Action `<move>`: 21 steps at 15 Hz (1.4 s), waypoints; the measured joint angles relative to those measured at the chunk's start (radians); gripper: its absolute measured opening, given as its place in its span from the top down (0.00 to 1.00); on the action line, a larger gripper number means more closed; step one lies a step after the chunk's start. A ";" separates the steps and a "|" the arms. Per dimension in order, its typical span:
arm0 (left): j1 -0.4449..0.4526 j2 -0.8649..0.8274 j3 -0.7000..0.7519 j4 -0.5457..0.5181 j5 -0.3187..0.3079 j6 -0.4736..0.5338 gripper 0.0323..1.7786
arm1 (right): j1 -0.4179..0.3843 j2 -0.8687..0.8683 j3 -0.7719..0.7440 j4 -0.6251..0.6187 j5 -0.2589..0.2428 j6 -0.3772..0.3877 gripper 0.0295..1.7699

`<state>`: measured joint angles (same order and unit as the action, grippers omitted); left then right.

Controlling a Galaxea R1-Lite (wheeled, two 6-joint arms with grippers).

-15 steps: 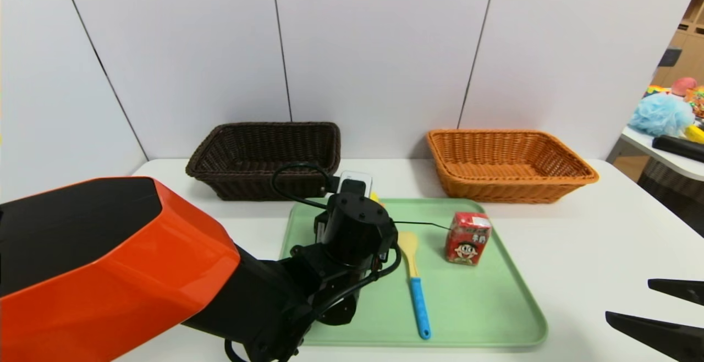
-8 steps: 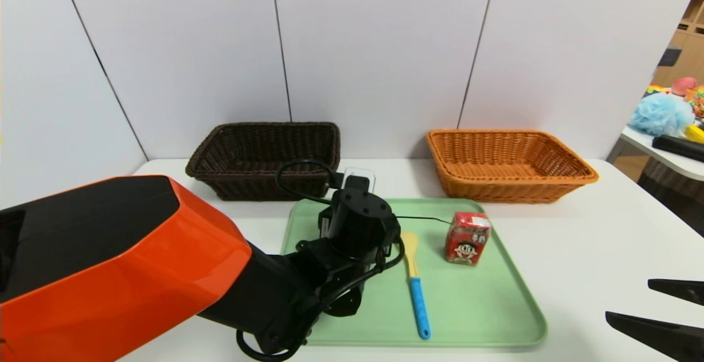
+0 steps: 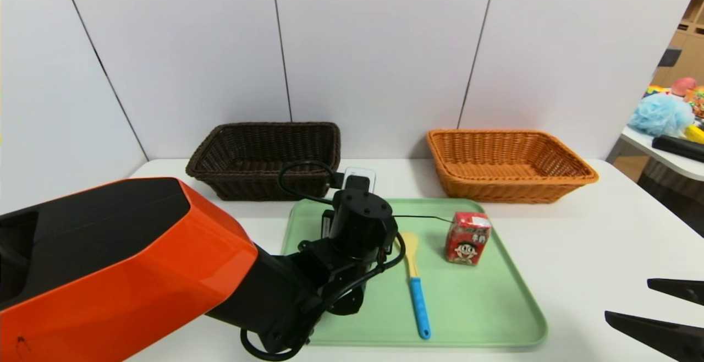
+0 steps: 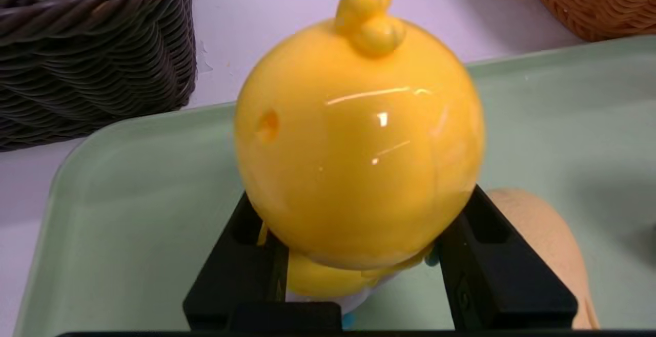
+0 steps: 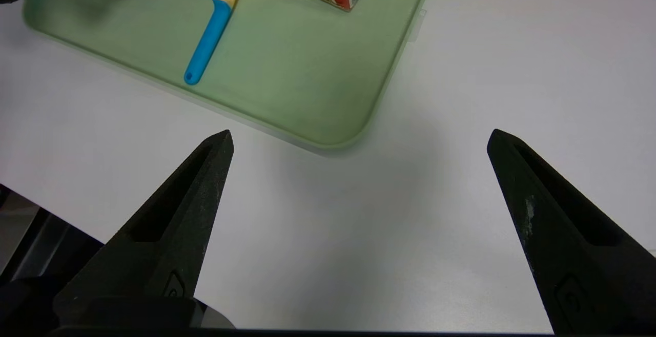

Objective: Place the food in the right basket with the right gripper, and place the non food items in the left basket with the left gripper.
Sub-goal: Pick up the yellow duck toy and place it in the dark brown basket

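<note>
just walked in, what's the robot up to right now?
Sorting items off the green tray into two baskets. The left end effector is around a yellow duck-like toy at the tray's far left corner, its fingers on either side of the toy's base; a firm grip can't be confirmed. The toy sits close to the dark brown basket. The spatula and red drink carton remain on the tray. The orange basket looks empty. The right end effector hangs open off the tray's near right corner.

The left arm (image 3: 165,274) spans the left half of the tray (image 3: 495,318), blocking approach from that side. The spatula (image 3: 415,279) occupies the tray centre, the red carton is by the right rim. Bare desk (image 3: 594,241) lies between the tray's right rim and the right gripper (image 3: 654,304).
</note>
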<state>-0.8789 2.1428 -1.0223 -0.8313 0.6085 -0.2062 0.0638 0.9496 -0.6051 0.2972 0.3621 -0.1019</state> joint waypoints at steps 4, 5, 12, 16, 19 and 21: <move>0.000 0.001 0.001 0.001 0.000 0.001 0.55 | 0.000 0.000 0.000 -0.001 0.000 0.000 0.03; 0.000 0.000 0.001 0.003 0.000 0.003 0.55 | 0.001 0.000 0.000 -0.001 0.000 0.000 0.03; 0.000 -0.065 0.007 0.012 0.000 0.053 0.55 | 0.010 0.002 0.000 -0.006 0.001 0.000 0.03; 0.004 -0.130 0.009 0.021 0.000 0.063 0.55 | 0.018 0.002 0.000 -0.008 0.000 0.000 0.03; 0.009 -0.199 0.017 0.026 0.000 0.099 0.55 | 0.023 0.000 0.000 -0.009 0.000 0.000 0.03; 0.026 -0.246 0.020 0.027 -0.002 0.143 0.55 | 0.027 -0.001 -0.002 -0.010 -0.001 0.000 0.03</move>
<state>-0.8530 1.8964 -1.0021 -0.8043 0.6062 -0.0634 0.0913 0.9487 -0.6070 0.2872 0.3611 -0.1015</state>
